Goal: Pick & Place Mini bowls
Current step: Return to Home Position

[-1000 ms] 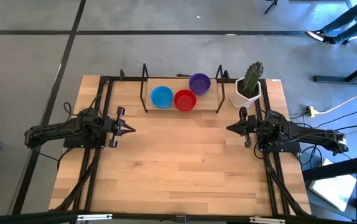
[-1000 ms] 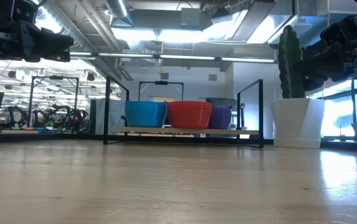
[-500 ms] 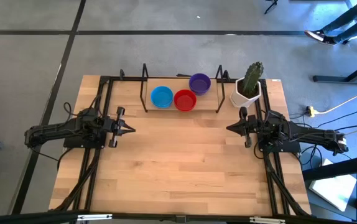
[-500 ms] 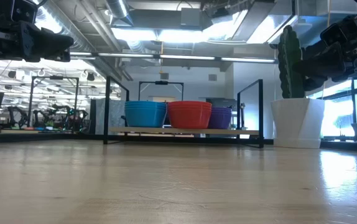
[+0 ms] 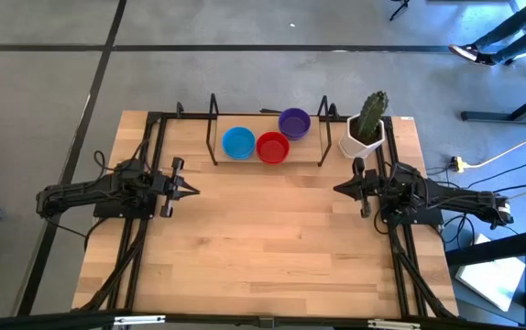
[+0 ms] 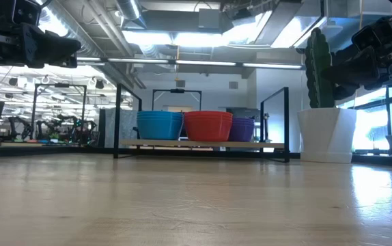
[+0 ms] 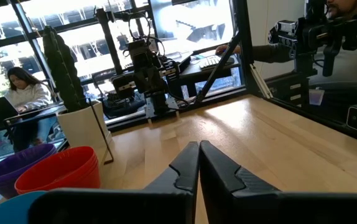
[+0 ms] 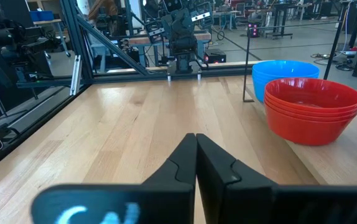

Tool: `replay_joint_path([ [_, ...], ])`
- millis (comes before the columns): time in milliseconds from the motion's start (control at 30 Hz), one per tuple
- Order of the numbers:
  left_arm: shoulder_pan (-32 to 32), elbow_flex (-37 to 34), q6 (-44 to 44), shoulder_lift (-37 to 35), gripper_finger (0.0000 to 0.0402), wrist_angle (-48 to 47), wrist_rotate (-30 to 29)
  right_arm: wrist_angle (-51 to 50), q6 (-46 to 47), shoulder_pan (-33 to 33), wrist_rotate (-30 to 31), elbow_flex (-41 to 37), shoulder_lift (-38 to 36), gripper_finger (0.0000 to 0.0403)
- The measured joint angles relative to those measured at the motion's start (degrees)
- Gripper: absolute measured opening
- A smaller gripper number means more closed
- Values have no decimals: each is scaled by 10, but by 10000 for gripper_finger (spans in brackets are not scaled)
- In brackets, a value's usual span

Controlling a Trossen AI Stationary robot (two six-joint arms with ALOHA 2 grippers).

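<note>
Left pincer [image 5: 192,191] & right pincer [image 5: 337,190] both pressed together, empty; finish homing w/o brushing stacked blue/red/purple plastic mini bowls [image 5: 272,147].

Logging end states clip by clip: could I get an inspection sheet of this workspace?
Surface: wooden table, nothing seen between the arms.
Job's things: blue bowls, red bowls and purple bowls, stacked by colour on the shelf.
Clutter: cactus pot beside the shelf.
Hands: left hand and right hand both shut, holding nothing, at opposite sides of the table.
Cables: yellow plug with its cable on the floor.
Surroundings: person seated at a desk.
</note>
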Motion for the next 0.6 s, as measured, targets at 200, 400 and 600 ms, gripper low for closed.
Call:
replay_joint_path([
  [200,0,0,0,0,6,0,0,0,0,0,0,0,0,8],
  [400,0,0,0,0,9,0,0,0,0,0,0,0,0,8],
  [600,0,0,0,0,9,0,0,0,0,0,0,0,0,8],
])
